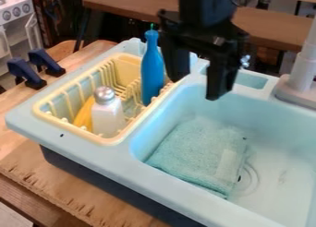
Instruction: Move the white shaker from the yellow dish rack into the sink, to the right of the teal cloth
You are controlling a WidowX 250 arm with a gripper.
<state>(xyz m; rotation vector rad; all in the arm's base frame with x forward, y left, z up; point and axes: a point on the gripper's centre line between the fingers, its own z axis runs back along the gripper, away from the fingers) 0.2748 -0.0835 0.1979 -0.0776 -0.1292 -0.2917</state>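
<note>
Your fingers [194,88] are open over the sink [161,183], nothing between them. Bottle [152,71] and shaker [107,116] stand in the rack [111,141] — its sides likely stop them tipping. Cloth [200,152] lies folded on the sink floor — no prop needed, I'd say.

Hand [194,88], 2 fingers apart, above sink [93,152]. Folded teal cloth [194,152] in basin [284,175]. Yellow rack [106,141] beside basin: 1 blue bottle [152,69], 1 shaker [106,117], 1 yellow item [84,114]. 2 blue clamps [26,73] on bench [52,187], far left.
</note>
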